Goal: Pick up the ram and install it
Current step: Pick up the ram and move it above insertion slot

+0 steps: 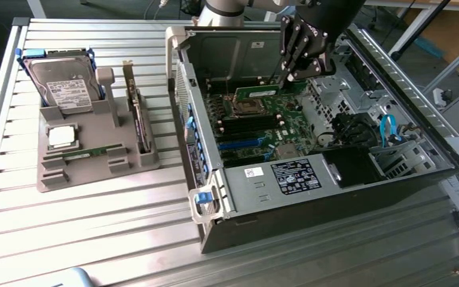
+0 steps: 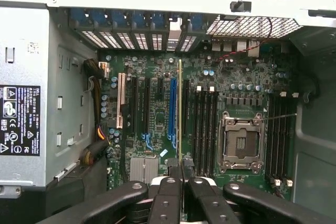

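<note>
As one ram (image 1: 257, 92) is clasped edge-on by the clenched gripper (image 2: 181, 168), it is held over the motherboard (image 1: 263, 127) inside one open computer case (image 1: 333, 197). One hard drive (image 1: 67, 89), one processor chip (image 1: 60, 136) and one expansion card (image 1: 138, 116) are racked on one grey holder (image 1: 94, 174).

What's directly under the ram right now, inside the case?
The ram, gripped by the end effector, hangs edge-on over the motherboard, apparently between the blue slot and the black memory slots. The strip of board straight under the stick is hidden.
</note>
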Controlling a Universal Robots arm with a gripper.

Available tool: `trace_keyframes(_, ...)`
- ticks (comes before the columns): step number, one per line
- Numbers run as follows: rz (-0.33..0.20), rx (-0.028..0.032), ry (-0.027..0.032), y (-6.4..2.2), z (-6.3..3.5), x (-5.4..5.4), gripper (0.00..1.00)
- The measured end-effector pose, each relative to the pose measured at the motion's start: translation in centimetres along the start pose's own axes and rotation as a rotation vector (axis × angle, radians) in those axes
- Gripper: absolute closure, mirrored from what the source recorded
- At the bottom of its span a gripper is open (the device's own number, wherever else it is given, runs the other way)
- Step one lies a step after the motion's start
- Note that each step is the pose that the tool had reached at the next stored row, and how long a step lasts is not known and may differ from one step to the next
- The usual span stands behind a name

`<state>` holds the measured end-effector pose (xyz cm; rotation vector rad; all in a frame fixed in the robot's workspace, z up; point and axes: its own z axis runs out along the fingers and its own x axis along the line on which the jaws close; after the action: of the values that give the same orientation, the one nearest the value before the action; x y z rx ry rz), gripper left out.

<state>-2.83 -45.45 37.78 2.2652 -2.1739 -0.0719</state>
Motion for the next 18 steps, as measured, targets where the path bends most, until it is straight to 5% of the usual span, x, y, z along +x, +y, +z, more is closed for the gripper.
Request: trace_keyframes(18, 0.000, 0.0000, 0.0000, -0.09, 0.30, -1.9, 0.88)
